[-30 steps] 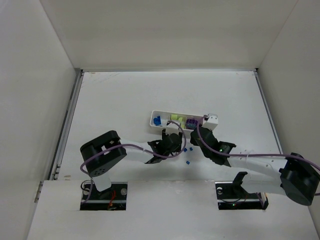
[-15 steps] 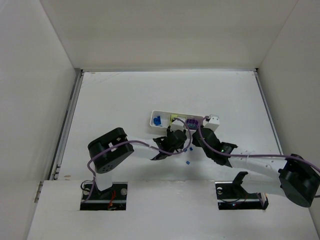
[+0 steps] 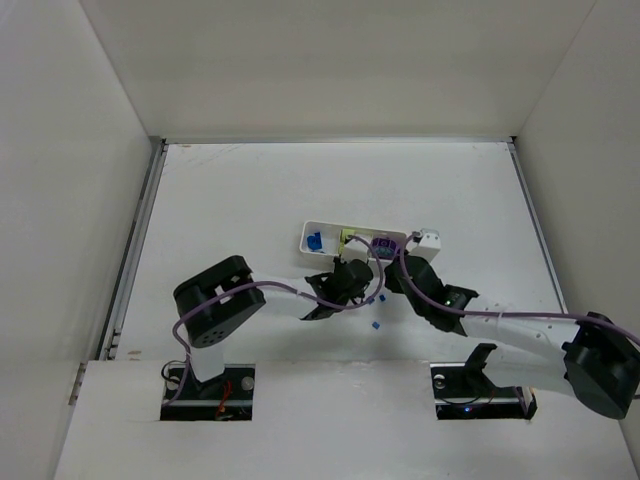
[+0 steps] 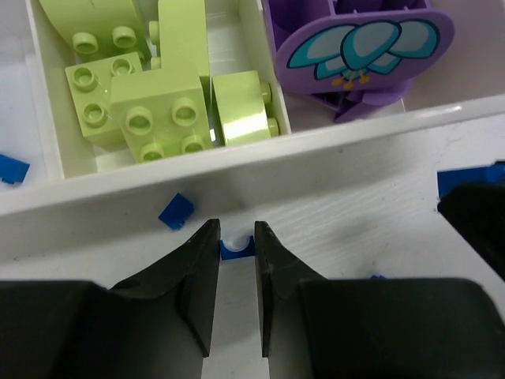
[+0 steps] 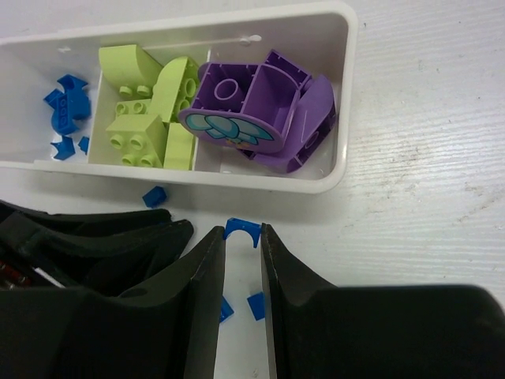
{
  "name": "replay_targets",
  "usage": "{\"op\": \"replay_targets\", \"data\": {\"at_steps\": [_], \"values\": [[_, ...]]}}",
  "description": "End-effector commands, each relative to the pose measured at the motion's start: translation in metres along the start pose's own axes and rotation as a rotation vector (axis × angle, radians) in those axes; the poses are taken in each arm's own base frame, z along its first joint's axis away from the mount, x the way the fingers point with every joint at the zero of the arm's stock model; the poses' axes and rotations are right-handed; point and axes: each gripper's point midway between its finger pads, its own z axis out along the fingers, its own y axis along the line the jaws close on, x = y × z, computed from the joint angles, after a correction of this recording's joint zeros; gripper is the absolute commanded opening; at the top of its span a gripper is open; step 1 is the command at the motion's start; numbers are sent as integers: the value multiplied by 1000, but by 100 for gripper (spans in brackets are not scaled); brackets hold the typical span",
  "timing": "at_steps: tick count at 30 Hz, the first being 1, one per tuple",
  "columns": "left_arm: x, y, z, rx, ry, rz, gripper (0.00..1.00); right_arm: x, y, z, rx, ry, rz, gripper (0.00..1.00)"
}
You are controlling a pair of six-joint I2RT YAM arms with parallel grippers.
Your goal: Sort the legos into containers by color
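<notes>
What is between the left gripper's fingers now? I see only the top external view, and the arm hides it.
Observer: A small blue piece, on the table just outside the tray, pinched in the left gripper.
Operator: And the right gripper?
Observer: The right gripper has a blue arch piece in its jaws.
Operator: Are loose blue ones left?
Observer: Yes, a tiny blue cube lies beside the left gripper.

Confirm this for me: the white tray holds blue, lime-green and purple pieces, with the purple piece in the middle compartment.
Wrong in one respect: the purple piece sits in an end compartment of the white tray; the lime-green bricks fill the middle. The right wrist view shows it.
</notes>
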Motion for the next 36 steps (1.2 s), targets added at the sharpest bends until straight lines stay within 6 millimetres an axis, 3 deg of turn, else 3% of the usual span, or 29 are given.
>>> {"op": "replay_targets", "data": {"at_steps": [1,6,9,15,21,25,30,36], "values": [[-35,-10,-28,52,-88,-33,17,-26,15,-4,-45,-60,35,29],[-59,8,-62,72,-176,-115,16,-41,50,-3,-118,-59,19,29],[-68,31,-78,62,-207,-171,17,-52,81,5,-187,-62,25,29],[-84,84,-97,-5,-269,-305,17,-59,141,37,-278,-39,27,29],[-101,115,-102,-38,-313,-371,18,-52,173,72,-290,-4,12,29],[-106,123,-97,-40,-310,-397,18,-53,181,89,-286,11,12,33],[-107,125,-87,-47,-295,-401,18,-59,183,86,-288,1,16,46],[-113,117,-75,-45,-283,-381,19,-63,159,63,-273,-20,16,40]]}}
